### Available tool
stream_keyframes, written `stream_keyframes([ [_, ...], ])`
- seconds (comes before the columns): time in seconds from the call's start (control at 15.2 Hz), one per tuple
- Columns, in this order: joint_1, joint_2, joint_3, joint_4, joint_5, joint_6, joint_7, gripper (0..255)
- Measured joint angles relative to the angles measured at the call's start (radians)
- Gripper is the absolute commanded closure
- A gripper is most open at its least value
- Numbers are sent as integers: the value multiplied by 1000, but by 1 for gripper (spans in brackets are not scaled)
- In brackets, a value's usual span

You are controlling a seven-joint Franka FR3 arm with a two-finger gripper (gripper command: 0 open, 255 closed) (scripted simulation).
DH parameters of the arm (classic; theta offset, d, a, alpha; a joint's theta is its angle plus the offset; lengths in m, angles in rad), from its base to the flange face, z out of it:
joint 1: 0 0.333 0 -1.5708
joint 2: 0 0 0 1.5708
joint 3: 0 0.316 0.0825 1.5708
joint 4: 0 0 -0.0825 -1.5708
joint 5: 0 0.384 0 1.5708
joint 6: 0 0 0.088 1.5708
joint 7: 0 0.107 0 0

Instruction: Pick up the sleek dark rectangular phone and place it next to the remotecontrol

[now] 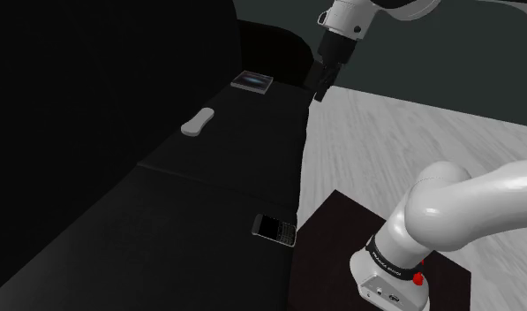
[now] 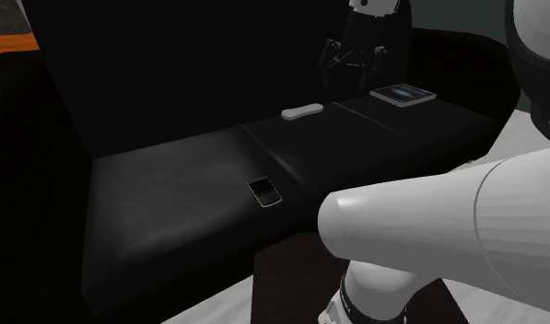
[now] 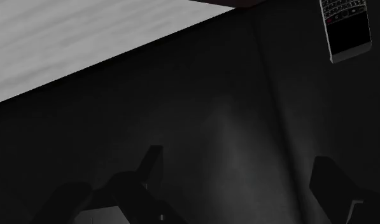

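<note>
The dark phone (image 1: 274, 230) with a keypad and silver edge lies flat on the black sofa seat (image 1: 164, 203), close to the seat's front edge near the stand; it also appears as the phone (image 2: 263, 191) and the phone (image 3: 346, 28). A pale oblong remote control (image 1: 198, 122) rests further along the seat, seen too as the remote (image 2: 301, 112). My gripper (image 1: 319, 91) hangs open and empty above the sofa's far end, well away from the phone. Its fingers stand apart in the wrist view, gripper (image 3: 238, 159), over bare cushion.
A flat book or tablet (image 1: 252, 82) with a bluish cover lies at the seat's far end, beyond the remote. The dark stand (image 1: 336, 234) sits beside the sofa front. Pale wood floor (image 1: 402, 141) runs along the sofa. The sofa back (image 2: 171, 74) rises behind.
</note>
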Motion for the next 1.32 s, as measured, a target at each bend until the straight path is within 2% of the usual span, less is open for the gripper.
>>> stream_keyframes([
  [0.13, 5, -5, 6, -14, 2, 9, -2, 0],
  [0.4, 50, -32, 54, -112, 24, 81, -15, 0],
  [0.99, 184, -56, 186, -319, 95, 268, -40, 0],
  [1.32, 271, -20, 270, -407, 145, 394, -49, 0],
])
